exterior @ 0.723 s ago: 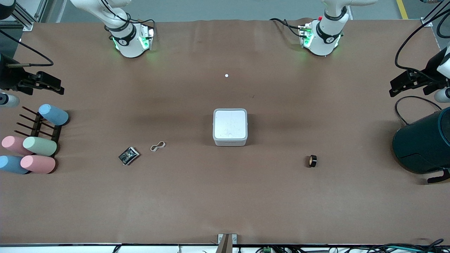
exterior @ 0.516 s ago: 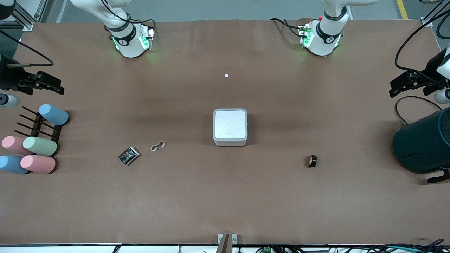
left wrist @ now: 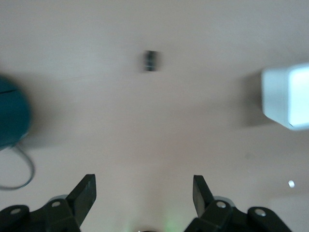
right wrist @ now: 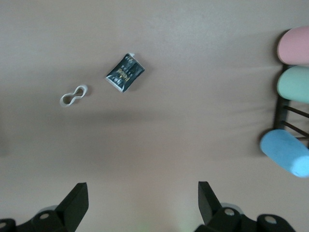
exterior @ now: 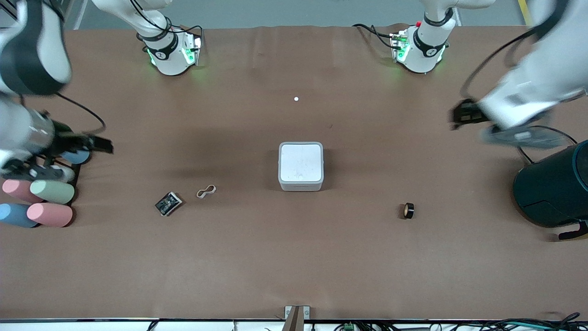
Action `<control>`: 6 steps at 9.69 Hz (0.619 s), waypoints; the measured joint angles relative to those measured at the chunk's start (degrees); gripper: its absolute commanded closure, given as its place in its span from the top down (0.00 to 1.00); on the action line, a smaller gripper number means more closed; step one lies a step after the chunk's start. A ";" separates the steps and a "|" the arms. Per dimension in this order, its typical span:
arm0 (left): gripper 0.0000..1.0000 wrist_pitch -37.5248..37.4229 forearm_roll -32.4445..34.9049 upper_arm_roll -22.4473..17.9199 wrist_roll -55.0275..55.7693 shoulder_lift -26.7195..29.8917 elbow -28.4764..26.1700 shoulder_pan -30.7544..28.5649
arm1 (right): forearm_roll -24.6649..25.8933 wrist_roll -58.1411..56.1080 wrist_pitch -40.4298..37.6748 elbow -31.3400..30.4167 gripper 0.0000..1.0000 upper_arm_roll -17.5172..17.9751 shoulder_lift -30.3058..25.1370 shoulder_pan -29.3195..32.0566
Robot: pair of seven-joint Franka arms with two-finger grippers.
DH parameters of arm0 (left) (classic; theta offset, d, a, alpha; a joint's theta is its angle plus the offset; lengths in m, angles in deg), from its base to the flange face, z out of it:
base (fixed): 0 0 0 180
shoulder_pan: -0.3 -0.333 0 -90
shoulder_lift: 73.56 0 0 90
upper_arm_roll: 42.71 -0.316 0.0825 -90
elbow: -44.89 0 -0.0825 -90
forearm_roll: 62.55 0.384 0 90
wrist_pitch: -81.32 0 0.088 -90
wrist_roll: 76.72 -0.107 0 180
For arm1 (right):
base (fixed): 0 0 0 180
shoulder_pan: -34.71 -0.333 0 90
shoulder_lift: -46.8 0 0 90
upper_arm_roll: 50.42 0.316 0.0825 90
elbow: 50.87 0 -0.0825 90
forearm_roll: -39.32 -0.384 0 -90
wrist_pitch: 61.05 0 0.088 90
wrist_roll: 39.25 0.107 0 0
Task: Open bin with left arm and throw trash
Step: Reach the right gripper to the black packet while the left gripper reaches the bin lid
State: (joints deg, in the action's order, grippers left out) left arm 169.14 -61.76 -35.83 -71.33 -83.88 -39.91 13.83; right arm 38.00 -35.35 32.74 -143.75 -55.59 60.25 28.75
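Left claw [left wrist: 143,193] open, empty | right claw [right wrist: 143,200] open, empty | bin [exterior: 301,166] lid closed, contents hidden

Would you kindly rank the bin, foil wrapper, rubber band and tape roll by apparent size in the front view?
Largest to smallest, front view:
1. bin, clearly largest.
2. foil wrapper.
3. rubber band, only slightly smaller than the wrapper, so that order is unsure.
4. tape roll, smallest.

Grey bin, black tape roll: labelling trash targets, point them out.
Light-grey square plastic bin [exterior: 301,166]: front view, white lid's centre.
Small black tape roll [exterior: 408,210]: front view, its outer band.
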 measured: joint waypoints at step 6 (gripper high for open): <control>0.00 33.42 -0.02 1.61 16.72 -25.11 4.27 19.66 | -6.89 13.82 15.97 -6.07 1.00 -0.28 11.50 0.95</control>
State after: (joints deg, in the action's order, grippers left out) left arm 202.56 -61.78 -34.22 -54.61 -108.99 -35.64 33.49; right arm 31.11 -21.53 48.70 -149.82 -55.87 71.75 29.70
